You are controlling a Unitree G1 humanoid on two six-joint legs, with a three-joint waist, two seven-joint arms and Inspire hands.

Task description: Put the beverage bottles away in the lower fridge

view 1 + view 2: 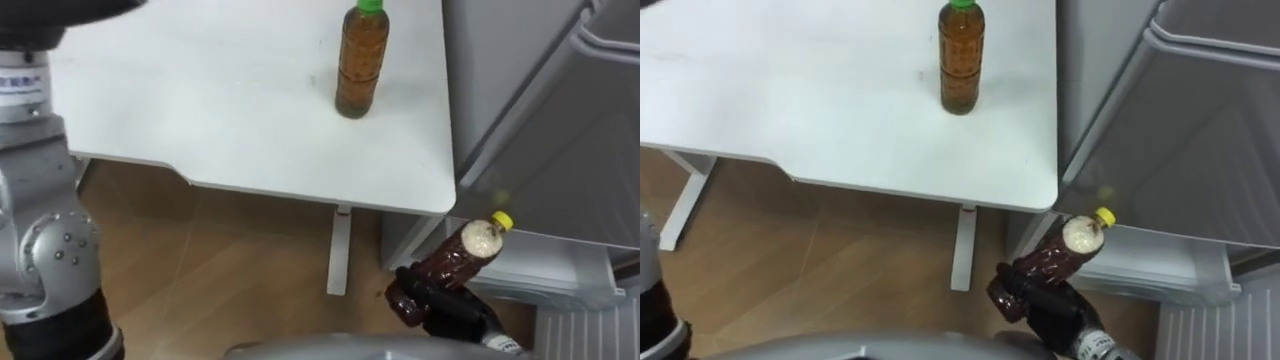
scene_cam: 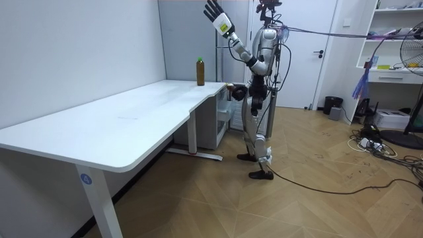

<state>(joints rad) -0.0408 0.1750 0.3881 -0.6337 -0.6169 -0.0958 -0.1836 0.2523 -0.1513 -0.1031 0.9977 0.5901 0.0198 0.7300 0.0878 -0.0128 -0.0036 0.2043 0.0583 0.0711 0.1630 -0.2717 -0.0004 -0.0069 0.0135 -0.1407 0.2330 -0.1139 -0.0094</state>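
right hand [image 1: 442, 303] grips dark brown yellow-capped plastic bottle [image 1: 462, 252] beside grey fridge [image 1: 540, 110]; left hand [image 2: 215, 12] raised high, spread open.

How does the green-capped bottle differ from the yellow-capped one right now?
The green-capped bottle stands upright on the white table; the yellow-capped bottle is tilted, gripped in the right hand below the table's edge. The green-capped bottle's drink looks amber, the yellow-capped bottle's darker brown. Both are capped plastic drink bottles. The left hand is raised, open.
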